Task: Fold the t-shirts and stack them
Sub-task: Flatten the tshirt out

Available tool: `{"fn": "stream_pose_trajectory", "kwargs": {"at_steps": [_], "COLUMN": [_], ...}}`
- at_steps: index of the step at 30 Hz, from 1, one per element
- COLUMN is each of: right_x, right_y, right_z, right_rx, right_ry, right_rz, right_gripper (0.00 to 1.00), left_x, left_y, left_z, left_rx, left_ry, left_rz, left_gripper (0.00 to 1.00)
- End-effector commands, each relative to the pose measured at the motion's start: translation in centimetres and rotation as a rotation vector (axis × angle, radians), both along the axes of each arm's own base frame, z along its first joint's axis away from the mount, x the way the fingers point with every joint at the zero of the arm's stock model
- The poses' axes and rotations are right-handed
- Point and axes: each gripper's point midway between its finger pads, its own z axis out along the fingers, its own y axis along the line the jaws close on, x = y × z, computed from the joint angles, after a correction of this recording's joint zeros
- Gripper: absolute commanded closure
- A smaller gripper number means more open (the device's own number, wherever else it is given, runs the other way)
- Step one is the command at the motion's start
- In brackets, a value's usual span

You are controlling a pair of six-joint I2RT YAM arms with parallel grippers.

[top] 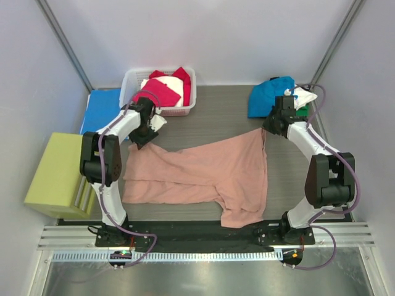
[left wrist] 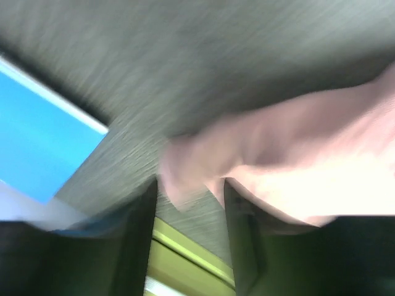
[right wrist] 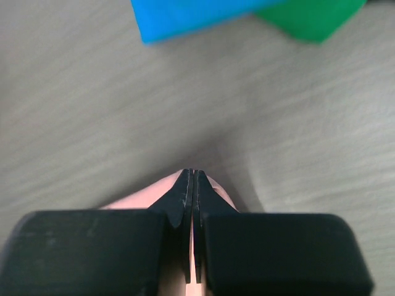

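- The right gripper (right wrist: 192, 176) has its two fingers (right wrist: 179, 197) pressed together, and a corner of the dusty-pink t-shirt (top: 197, 176) is clamped between them. Pink cloth shows around the tips and in the thin slit between them.
- Ahead of these fingers is bare table (right wrist: 92, 111). Further ahead lie the teal-blue t-shirt (right wrist: 191, 15), a little to the left, and the green t-shirt (right wrist: 308, 18), to the right. Both are well apart from the tips.
- The left gripper (left wrist: 190, 185) has its fingers (left wrist: 143, 228) apart. A lobe of the pink cloth sits between their tips, and the rest of the cloth spreads to the right of them. This view is blurred, so it is not clear whether the fingers press on the cloth.
- To the left of the left fingers, and ahead, lies the blue folder (left wrist: 37, 142). The yellow-green box (left wrist: 185, 253) shows through the gap between them.
- From above, the pink t-shirt lies flat and wrinkled on the table, one far corner at each gripper.
- Just beyond the left fingers stands the white basket (top: 131, 79), with the magenta t-shirt (top: 163, 91) in it.
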Motion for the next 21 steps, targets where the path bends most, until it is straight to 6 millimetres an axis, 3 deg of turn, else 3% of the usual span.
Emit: {"fn": "stream_pose_trajectory", "kwargs": {"at_steps": [1, 3, 4, 5, 8, 9, 11, 12, 13, 15, 16, 21], "right_x": [4.1, 4.0, 3.8, 3.5, 2.2, 1.7, 0.1, -0.8, -2.2, -4.6, -5.4, -9.4], "right_y": [-1.3, -1.1, -1.0, -1.0, -0.7, -0.6, -0.2, -0.1, 0.5, 0.7, 0.8, 1.0], "right_z": [3.5, 3.3, 3.0, 2.8, 3.2, 4.3, 3.8, 4.8, 3.8, 3.6, 3.5, 1.7], "right_rx": [-0.001, 0.006, 0.008, 0.012, 0.035, 0.042, 0.062, 0.068, 0.090, 0.107, 0.110, 0.125], "right_ry": [-0.136, -0.127, -0.119, -0.111, -0.114, -0.138, -0.117, -0.137, -0.102, -0.096, -0.099, -0.058], "right_rz": [-0.027, -0.019, -0.017, -0.023, -0.016, -0.012, -0.005, -0.008, 0.014, 0.021, 0.026, 0.038], "right_gripper": [0.99, 0.72, 0.55, 0.19, 0.00, 0.00, 0.00, 0.00, 0.04, 0.18, 0.27, 0.32], "left_x": [2.3, 0.7, -0.2, -1.5, -4.8, -5.8, -9.1, -10.3, -11.6, -13.4, -14.6, -16.2], "left_y": [1.0, 1.2, 0.9, 0.9, -0.2, -0.5, -1.5, -2.0, -2.1, -1.8, -1.3, 0.4], "left_z": [3.2, 3.1, 3.3, 4.2, 6.8, 7.3, 7.5, 8.2, 8.1, 6.8, 5.3, 0.9], "left_rx": [0.014, 0.013, -0.004, -0.021, -0.115, -0.138, -0.194, -0.224, -0.231, -0.211, -0.190, -0.100], "left_ry": [-0.170, -0.144, -0.131, -0.140, -0.154, -0.148, -0.070, -0.072, -0.047, -0.027, 0.011, 0.092], "left_rz": [0.092, 0.095, 0.090, 0.088, 0.056, 0.056, 0.031, 0.006, -0.005, -0.037, -0.037, -0.027], "left_gripper": [0.36, 0.00, 0.00, 0.00, 0.00, 0.00, 0.00, 0.00, 0.00, 0.00, 0.00, 0.02]}}
